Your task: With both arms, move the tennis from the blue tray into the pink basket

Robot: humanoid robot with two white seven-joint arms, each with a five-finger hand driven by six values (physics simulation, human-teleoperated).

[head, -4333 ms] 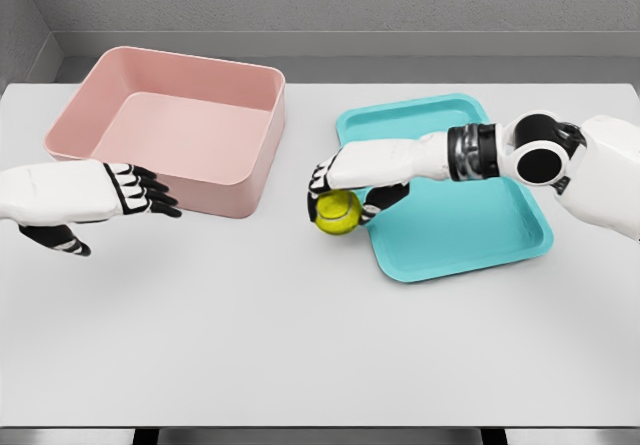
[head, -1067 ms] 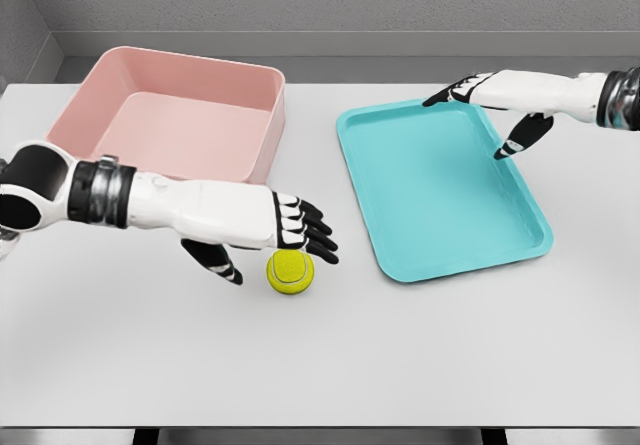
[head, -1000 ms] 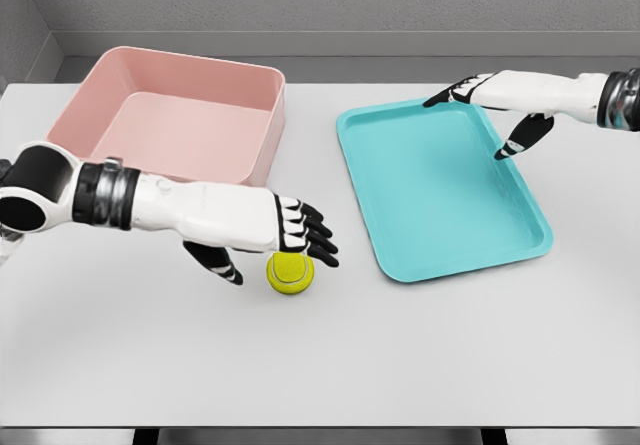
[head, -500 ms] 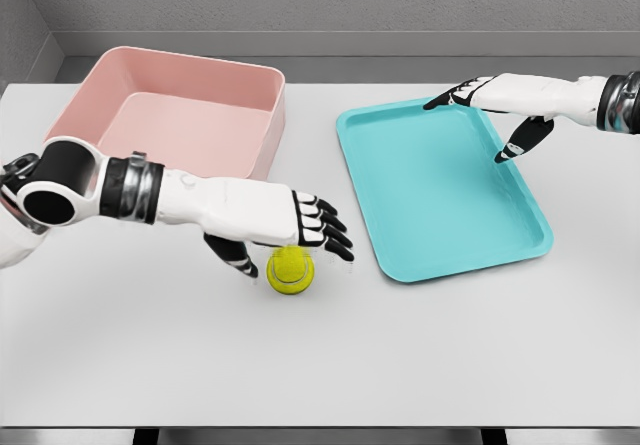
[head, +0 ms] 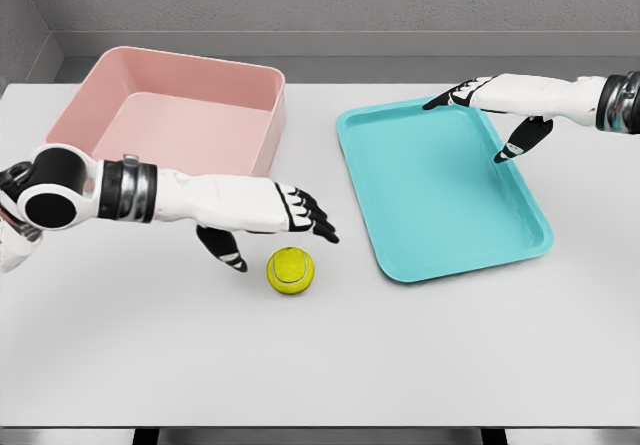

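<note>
**Ball on the table, both hands empty**

The yellow-green felt tennis ball (head: 290,270) sits on the white table (head: 320,365), outside both containers: at about 5 o'clock from the square pink plastic basket (head: 175,125) and about 8 o'clock from the flat turquoise-blue tray (head: 440,190). The left hand (head: 265,215) hovers just beside the ball at its 11 o'clock, fingers stretched out flat, thumb hanging down, gripping nothing. The right hand (head: 500,100) hangs over the tray's 1 o'clock corner, fingers loosely spread and likewise empty.
</note>
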